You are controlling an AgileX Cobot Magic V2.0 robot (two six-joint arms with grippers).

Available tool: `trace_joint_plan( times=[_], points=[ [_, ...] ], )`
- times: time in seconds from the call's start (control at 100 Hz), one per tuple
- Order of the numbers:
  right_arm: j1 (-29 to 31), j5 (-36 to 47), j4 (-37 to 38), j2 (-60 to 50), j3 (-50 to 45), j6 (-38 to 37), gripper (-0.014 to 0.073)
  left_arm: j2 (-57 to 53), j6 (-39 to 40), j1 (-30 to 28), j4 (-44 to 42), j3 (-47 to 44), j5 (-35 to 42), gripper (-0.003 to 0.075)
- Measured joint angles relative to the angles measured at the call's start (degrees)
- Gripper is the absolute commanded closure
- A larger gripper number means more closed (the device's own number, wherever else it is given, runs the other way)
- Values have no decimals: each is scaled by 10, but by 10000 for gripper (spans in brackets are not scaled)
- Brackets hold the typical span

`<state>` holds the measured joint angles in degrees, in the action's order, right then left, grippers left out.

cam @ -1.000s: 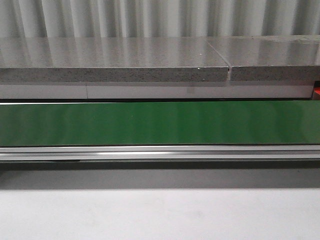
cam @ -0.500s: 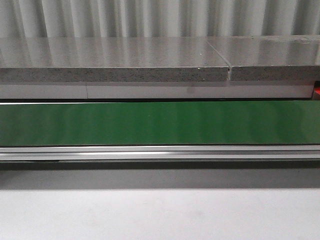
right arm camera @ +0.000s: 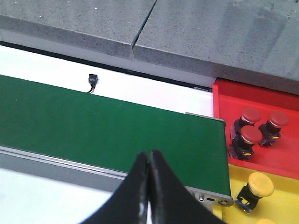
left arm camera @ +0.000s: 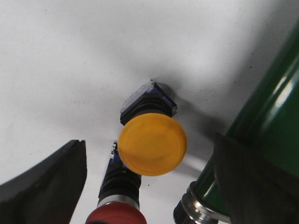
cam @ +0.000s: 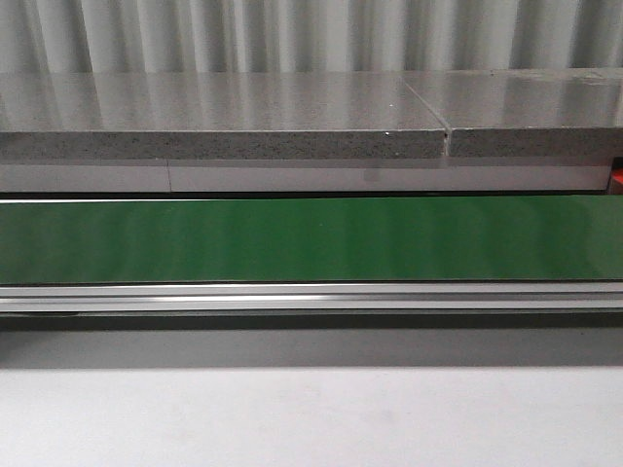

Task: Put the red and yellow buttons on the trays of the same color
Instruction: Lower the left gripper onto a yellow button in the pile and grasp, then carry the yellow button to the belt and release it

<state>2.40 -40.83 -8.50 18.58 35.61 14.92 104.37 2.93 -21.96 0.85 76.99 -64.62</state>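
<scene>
in the front view we see only the green conveyor belt [cam: 311,238] with the grey stone slab [cam: 224,122] behind it; neither arm appears there. our left gripper [left arm camera: 149,186] hangs over the white desk [left arm camera: 70,56] with its jaws spread wide, holding nothing. between them stands a yellow button [left arm camera: 152,143], with a red button [left arm camera: 116,215] just beside it. our right gripper [right arm camera: 149,186] has its jaws pressed together, empty, above the belt's near edge. past the belt's end sit the red tray [right arm camera: 243,100] with three red buttons and the yellow tray [right arm camera: 280,205] with yellow ones.
</scene>
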Motion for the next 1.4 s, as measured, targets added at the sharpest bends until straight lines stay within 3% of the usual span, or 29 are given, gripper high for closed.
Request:
trace_joint_plan(
  times=[0.22, 0.46, 0.6, 0.82, 1.06, 1.4],
  points=[
    [0, 0, 0, 0, 0, 0, 659, 27, 0, 0, 1, 0, -6, 209],
    [0, 0, 0, 0, 0, 0, 659, 32, 0, 0, 1, 0, -2, 479],
    [0, 0, 0, 0, 0, 0, 659, 32, -1, 0, 1, 0, 0, 565],
    [0, 0, 0, 0, 0, 0, 659, 7, -6, 0, 1, 0, 2, 572],
    [0, 0, 0, 0, 0, 0, 659, -103, -21, 6, 3, 0, 0, 572],
    [0, 0, 0, 0, 0, 0, 659, -131, -44, 88, 24, 0, -28, 572]
  ],
)
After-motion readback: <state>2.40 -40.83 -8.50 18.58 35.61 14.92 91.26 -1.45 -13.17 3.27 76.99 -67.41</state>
